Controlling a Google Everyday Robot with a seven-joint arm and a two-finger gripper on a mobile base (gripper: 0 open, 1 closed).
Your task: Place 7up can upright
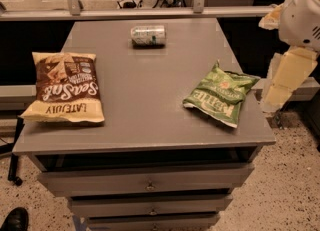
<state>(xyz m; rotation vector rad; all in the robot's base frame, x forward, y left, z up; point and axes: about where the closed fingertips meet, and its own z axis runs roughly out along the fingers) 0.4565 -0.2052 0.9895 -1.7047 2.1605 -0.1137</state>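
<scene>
The 7up can (pixel 148 35) is silvery-white with green markings. It lies on its side at the far middle of the grey cabinet top (pixel 145 110). My gripper (pixel 283 81) hangs off the right edge of the cabinet, beside the green chip bag and far from the can. It holds nothing that I can see. The white arm body (pixel 303 17) is above it at the top right.
A brown and yellow snack bag (pixel 64 87) lies flat at the left. A green crinkled chip bag (pixel 220 94) lies at the right near the edge. Drawers (pixel 150 185) are below the front. A rail (pixel 150 12) runs behind the cabinet. A shoe (pixel 14 220) is on the floor.
</scene>
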